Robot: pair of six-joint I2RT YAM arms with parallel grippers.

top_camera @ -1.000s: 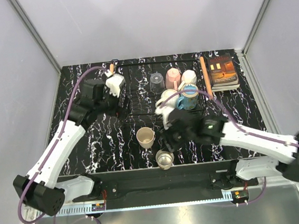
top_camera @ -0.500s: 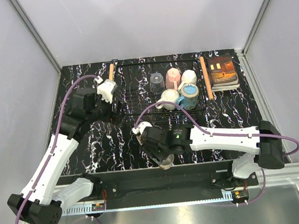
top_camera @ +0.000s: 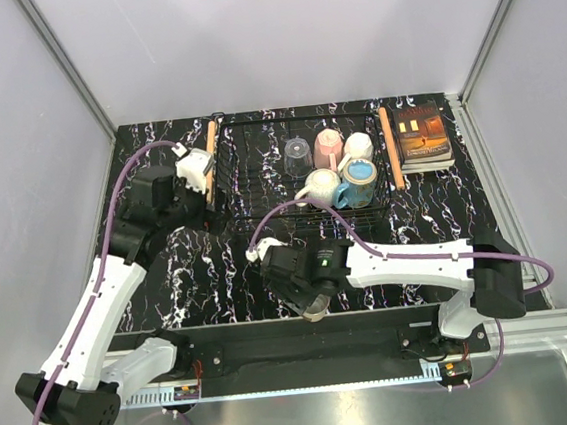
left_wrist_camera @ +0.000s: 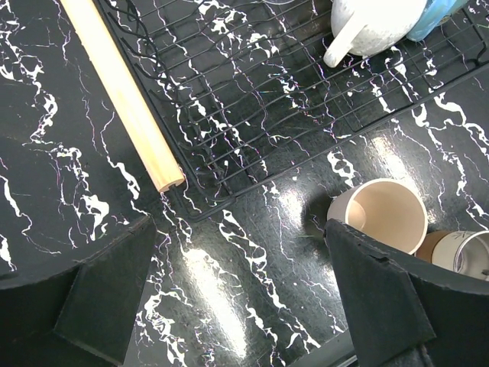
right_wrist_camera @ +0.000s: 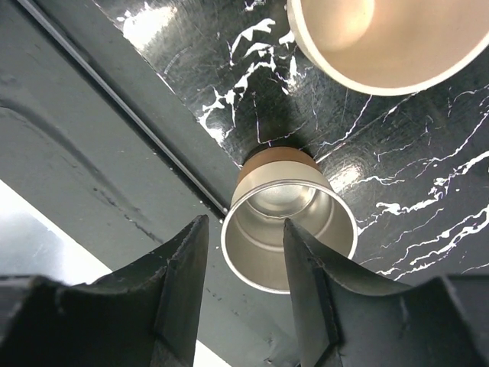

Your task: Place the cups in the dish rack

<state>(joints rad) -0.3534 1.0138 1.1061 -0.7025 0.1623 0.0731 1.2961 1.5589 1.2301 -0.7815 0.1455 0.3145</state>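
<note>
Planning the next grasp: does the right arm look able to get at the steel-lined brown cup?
Probably yes: the open right gripper hangs right over the rim of the steel-lined brown cup, nothing between them.

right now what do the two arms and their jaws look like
Both the left arm and the right arm have glossy white shells joined by black joint housings, with a purple cable looping along each. A small green light glows on the right wrist. The jaws are matte black, blunt and wedge-shaped.

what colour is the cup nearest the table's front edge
The cup is shiny silver with a brown base; right wrist view shows it best.
</note>
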